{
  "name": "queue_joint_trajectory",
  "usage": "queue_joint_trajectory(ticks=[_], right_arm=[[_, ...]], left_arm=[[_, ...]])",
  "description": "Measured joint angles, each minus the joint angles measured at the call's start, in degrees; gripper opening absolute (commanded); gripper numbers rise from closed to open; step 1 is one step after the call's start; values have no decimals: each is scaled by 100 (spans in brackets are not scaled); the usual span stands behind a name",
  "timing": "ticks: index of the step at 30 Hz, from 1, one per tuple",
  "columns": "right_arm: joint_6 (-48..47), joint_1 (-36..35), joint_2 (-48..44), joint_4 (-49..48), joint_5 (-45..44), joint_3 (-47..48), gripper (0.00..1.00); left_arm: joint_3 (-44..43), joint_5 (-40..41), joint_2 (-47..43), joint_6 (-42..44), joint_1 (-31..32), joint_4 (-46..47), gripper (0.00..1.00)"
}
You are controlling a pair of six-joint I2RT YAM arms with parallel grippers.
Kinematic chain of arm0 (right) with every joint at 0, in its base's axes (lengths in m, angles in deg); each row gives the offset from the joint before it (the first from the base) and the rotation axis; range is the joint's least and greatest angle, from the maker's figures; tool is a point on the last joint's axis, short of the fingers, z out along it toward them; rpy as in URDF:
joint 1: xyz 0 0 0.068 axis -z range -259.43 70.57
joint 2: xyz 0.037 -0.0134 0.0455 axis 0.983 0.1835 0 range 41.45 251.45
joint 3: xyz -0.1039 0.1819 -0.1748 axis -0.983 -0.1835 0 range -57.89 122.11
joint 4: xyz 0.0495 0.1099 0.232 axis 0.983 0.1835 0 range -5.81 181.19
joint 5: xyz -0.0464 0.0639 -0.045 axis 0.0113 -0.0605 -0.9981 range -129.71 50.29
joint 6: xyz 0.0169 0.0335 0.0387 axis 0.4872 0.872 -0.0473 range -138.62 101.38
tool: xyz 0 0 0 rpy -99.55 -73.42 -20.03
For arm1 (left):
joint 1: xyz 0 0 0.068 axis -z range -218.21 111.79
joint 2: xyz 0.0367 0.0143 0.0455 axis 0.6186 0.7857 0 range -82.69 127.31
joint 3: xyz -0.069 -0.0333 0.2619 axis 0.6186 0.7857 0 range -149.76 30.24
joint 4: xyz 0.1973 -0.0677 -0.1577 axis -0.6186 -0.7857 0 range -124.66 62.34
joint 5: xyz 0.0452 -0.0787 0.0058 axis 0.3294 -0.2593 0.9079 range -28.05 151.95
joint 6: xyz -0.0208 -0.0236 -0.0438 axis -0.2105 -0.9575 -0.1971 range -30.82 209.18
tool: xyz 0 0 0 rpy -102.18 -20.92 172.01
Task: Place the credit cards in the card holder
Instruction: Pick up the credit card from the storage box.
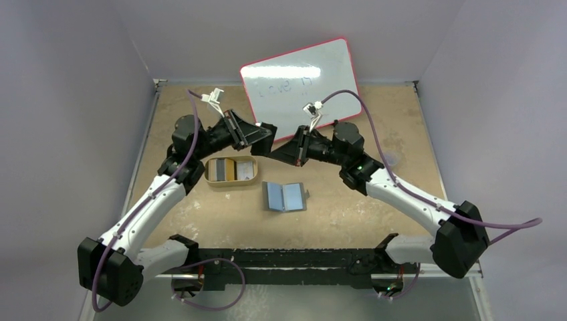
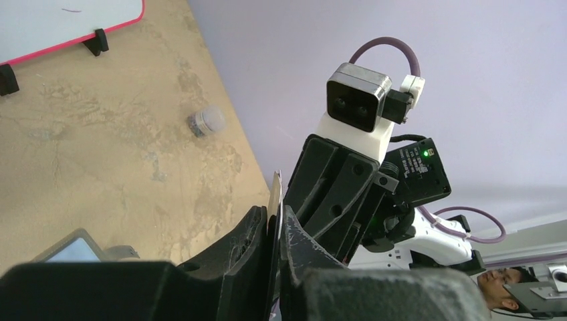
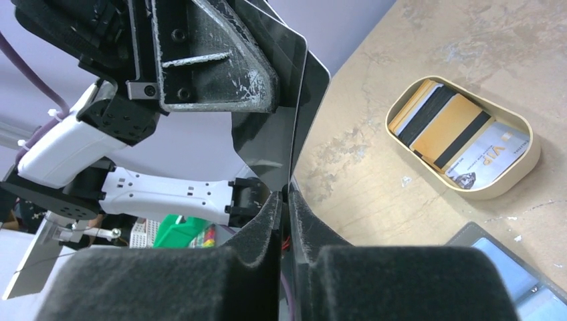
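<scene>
At the centre of the top view, the left tool point(image 2: 273, 231) and the right tool point(image 3: 286, 200) meet above the bench point(image 1: 401, 120). Both are clenched on a dark credit card point(image 3: 267, 140) held on edge between them; it may be two cards, as the edges are hard to separate. Other credit cards point(image 3: 455, 127) lie in the gold tin point(image 3: 515, 180), left of centre. The card holder point(image 1: 285, 196) lies open on the bench, just below and right of the tin.
</scene>
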Motion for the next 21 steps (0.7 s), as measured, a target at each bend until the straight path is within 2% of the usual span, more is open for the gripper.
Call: queue_joint_trajectory(ticks=[3,13,21], right_arm=[[42,48,-98,-2,11,-42,21],[459,586,-866,-249,-48,-352,27],[719,649,-699,-485,-2,-304,21]], left_arm=[[0,-26,0,-2,0,0,7],[0,-535,-13,-4,33,48,6],[22,-767,-13,-103,46,365,6]])
